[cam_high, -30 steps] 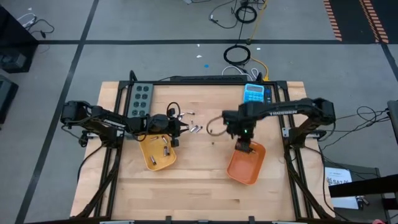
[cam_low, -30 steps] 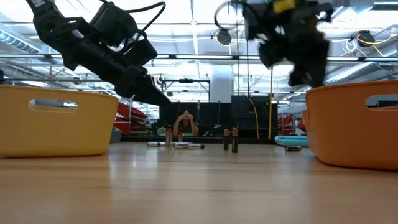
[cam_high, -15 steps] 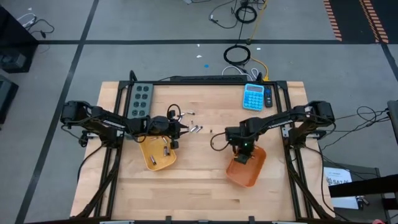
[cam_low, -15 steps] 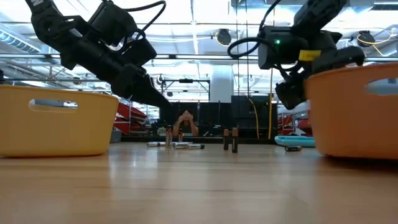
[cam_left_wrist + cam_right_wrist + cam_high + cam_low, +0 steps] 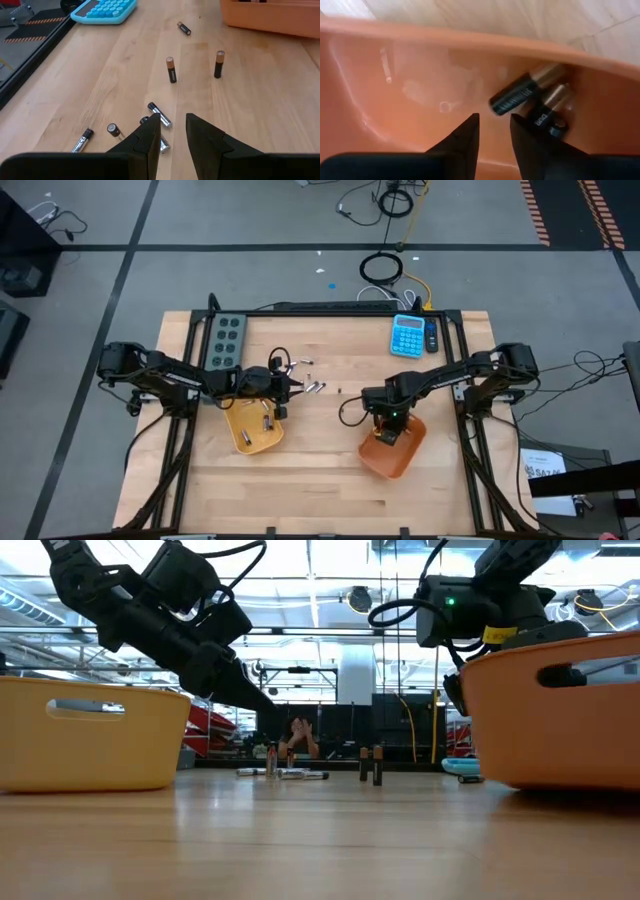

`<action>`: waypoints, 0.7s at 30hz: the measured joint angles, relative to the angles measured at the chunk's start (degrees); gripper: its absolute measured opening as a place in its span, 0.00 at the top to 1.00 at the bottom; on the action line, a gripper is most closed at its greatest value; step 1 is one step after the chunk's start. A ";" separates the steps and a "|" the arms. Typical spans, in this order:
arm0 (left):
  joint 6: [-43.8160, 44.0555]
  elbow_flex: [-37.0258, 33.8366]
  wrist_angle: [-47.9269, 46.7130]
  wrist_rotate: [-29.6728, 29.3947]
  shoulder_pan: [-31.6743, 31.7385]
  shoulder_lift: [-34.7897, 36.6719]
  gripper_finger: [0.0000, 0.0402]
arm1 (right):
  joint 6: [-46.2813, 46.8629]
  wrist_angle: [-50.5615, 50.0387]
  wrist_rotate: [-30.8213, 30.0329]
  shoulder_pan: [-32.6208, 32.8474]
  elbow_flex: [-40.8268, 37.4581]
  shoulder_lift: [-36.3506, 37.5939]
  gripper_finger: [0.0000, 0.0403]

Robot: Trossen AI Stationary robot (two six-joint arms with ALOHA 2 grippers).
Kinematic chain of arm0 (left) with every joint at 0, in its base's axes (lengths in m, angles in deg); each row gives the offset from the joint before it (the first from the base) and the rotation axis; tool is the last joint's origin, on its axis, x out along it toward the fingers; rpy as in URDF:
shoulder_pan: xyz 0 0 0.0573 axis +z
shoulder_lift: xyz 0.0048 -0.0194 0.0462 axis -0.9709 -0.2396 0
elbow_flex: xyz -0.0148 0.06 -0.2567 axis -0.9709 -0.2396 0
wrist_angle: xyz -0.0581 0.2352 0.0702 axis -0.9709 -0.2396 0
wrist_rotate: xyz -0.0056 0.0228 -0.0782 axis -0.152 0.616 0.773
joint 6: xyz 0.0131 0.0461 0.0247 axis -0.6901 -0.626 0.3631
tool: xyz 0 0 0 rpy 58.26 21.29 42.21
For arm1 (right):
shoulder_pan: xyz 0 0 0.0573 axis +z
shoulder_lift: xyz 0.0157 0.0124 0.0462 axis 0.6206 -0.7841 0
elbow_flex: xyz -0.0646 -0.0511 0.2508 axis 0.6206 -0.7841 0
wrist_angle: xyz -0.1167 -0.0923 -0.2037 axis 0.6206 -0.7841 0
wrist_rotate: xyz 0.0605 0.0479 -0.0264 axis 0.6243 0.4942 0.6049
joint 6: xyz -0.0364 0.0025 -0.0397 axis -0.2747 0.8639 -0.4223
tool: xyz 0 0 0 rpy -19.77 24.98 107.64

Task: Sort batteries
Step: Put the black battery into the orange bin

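- Right tool (image 5: pixel 492 131) hangs inside the orange tray (image 5: pixel 395 448), fingers parted by a narrow gap, nothing between them.
- At least three dark batteries (image 5: pixel 527 102) lie together in the corner of the orange tray, just ahead of the right tool's fingertips, not touching them.
- Left tool (image 5: pixel 172 130) is poised low over the table (image 5: pixel 320 480) at the far edge of the yellow tray (image 5: pixel 255 432); fingers a narrow gap apart, empty.
- Loose cluster of batteries (image 5: pixel 159 115) lies on the table right under and beside the left tool's fingertips, some silvery, some dark.
- Two dark batteries with copper tops (image 5: pixel 171 69) stand upright farther out, between the cluster and the orange tray; one more lies flat (image 5: pixel 184 28) beyond them.
- High view: yellow tray holds a few batteries (image 5: pixel 266 421).
- Blue calculator (image 5: pixel 408 334) sits at the far right of the table; grey button box (image 5: pixel 225 338) at the far left.
- Low view: a person (image 5: pixel 300 737) is visible in the room behind the table.
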 joint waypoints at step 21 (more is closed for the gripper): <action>-0.05 0.00 -0.17 0.00 0.02 0.00 0.75 | -14.97 -19.43 -31.44 -1.38 23.59 -0.03 0.74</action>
